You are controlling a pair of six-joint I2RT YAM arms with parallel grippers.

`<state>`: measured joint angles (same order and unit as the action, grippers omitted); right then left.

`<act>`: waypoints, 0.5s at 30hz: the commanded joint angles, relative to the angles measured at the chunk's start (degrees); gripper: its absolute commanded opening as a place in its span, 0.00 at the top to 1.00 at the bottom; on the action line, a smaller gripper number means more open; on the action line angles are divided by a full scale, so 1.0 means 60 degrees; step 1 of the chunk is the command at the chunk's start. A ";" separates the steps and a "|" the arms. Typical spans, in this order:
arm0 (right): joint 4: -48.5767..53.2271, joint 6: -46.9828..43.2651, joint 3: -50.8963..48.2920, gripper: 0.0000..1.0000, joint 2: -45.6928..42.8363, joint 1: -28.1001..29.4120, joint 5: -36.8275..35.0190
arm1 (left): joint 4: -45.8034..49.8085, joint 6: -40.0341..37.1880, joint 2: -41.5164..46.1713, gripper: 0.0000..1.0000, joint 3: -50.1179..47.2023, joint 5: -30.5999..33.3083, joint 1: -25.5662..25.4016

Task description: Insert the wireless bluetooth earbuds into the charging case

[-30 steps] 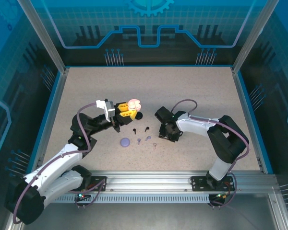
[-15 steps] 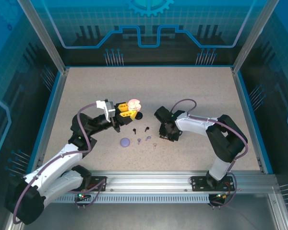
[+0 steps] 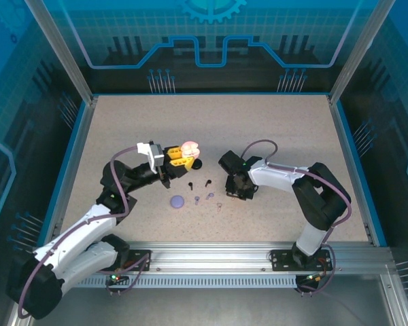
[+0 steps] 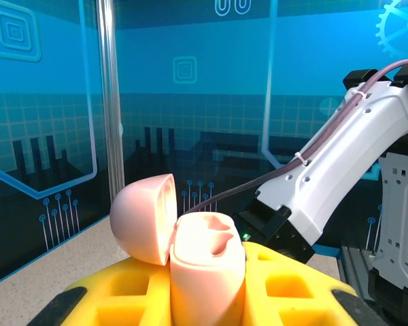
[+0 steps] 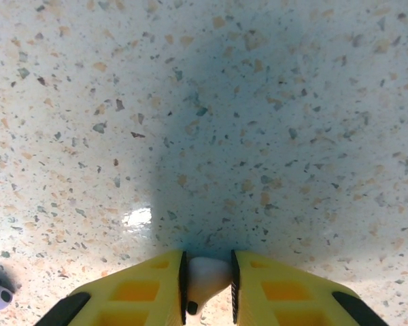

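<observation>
Change vs 1 s ago: barely any. Both arms approx same pose, R elbow a touch further left. Cases + loose earbuds unmoved.
L gripper [image 3: 185, 155]: closed on pink case [image 4: 207, 261], lid open, held off table [image 3: 279, 129], beyond lavender case [image 3: 177, 202].
R gripper [image 5: 208, 263]: pinching held pale earbud [image 5: 205, 275] just over table, well right of lavender case.
Cases: 3 total. Pink in L gripper; lavender shut, flat on table; black case [image 3: 198, 164] beyond lavender case, just by pink one.
Earbuds: 6 total. 2 black earbuds [image 3: 190, 184] beyond + right of lavender case. 2 lavender earbuds [image 3: 197, 199] just right of it. Loose pale earbud [image 3: 219, 204] further right. 1 in R gripper.
</observation>
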<state>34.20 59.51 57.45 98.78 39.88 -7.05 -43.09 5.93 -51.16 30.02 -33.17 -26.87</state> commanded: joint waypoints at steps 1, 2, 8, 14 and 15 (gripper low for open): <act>-0.0670 -0.0404 -0.0049 0.77 -0.0461 0.0173 -0.0125 | 0.0027 0.0151 0.0137 1.00 -0.0262 0.0221 -0.0077; -0.0702 -0.0477 -0.0100 0.77 -0.0660 0.0172 -0.0266 | 0.0028 0.0224 0.0135 1.00 -0.0319 0.0243 -0.0069; -0.0862 -0.1390 -0.0316 0.77 -0.2353 0.0161 -0.1076 | -0.0025 0.0450 -0.0019 1.00 -0.0506 0.0439 -0.0075; -0.1193 -0.2839 -0.0021 0.77 -0.4089 0.0169 -0.1164 | -0.0378 0.0574 -0.0955 1.00 -0.0352 0.0422 -0.0102; -0.1229 -0.3083 0.0052 0.77 -0.4285 0.0171 -0.1142 | -0.0479 0.0611 -0.1188 1.00 -0.0285 0.0402 -0.0131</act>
<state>28.21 47.40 56.27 76.01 40.21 -12.38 -42.96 8.03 -55.83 27.64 -31.27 -26.92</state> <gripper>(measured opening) 0.235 0.221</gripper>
